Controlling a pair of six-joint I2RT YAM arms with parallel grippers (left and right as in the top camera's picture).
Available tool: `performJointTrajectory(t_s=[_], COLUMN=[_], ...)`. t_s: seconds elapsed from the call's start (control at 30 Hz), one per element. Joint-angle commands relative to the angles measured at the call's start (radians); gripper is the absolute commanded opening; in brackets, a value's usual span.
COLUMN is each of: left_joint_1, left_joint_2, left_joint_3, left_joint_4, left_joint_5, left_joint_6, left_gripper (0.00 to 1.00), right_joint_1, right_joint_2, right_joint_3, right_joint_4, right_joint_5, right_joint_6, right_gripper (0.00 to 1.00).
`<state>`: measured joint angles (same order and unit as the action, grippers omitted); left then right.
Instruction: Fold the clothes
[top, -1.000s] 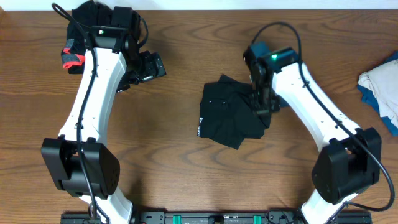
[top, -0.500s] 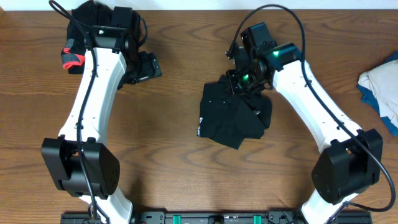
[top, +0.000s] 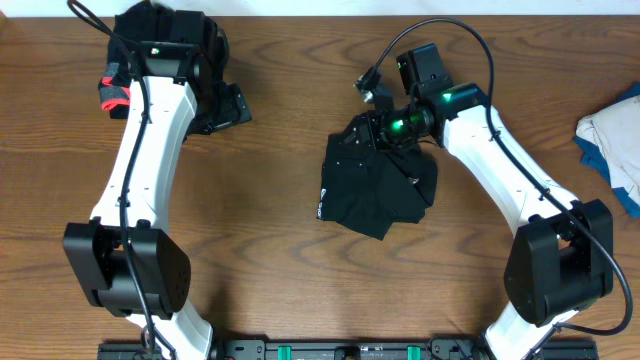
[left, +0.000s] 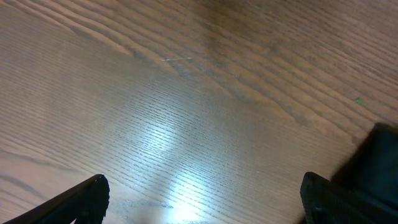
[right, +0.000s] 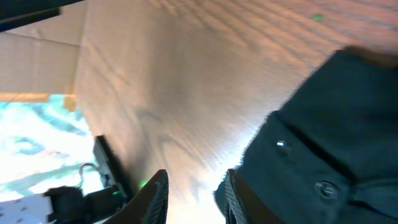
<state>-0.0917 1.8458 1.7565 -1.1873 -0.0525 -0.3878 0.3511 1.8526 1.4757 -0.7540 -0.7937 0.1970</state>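
Garment (top: 375, 190): black, lying loosely bunched, mid-worktop (top: 270, 250), slightly right of centre. More black clothes with red trim (top: 113, 93) lie in a pile (top: 140, 25) at the far left corner. A white-and-blue cloth (top: 612, 135) sits at the right edge.

Right hand (top: 383, 128): over the garment's far edge, fingers a little apart. The wrist view shows bare wood between them and nothing clamped, with fabric just beside one finger.
Left hand (top: 232, 105): fingers wide apart, empty, over bare wood near the pile.

Step, as judged: opening the empty right hand above the garment, to grasp it next. To do it well, get the cloth between the fingertips before closing them. Check the near right corner, where the layers look uneven.

Writing: small white logo (top: 322, 203) at the garment's left edge, too small to read. Two round snaps or buttons show in the right wrist view, with no text legible.
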Motion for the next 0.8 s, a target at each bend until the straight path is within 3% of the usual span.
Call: performJointTrajectory(t_s=[0.0,0.3,0.57,0.77], left_joint_1=[0.004,0.004,0.004,0.004], left_joint_2=[-0.009,-0.009,-0.009,-0.009], left_joint_3=[-0.006,-0.006,-0.006,-0.006], left_joint_4=[-0.009,-0.009,-0.009,-0.009], left_joint_5=[-0.016,-0.016,-0.016,-0.016], left_joint_6=[0.013,0.013,0.013,0.013], left_gripper=[0.98,0.98,0.98,0.98], right_joint_1=[-0.004,-0.026,-0.047,-0.11], right_joint_2=[0.005,0.006,0.007,0.016], right_joint_3=[-0.021,-0.157,-0.311,-0.436], right_joint_4=[0.005,0.218,0.246,0.272], right_joint_5=[-0.077,-0.048,-0.014,0.049], right_joint_6=[-0.011,0.13,0.151,0.146], right_gripper=[0.29,0.35,0.35,0.42])
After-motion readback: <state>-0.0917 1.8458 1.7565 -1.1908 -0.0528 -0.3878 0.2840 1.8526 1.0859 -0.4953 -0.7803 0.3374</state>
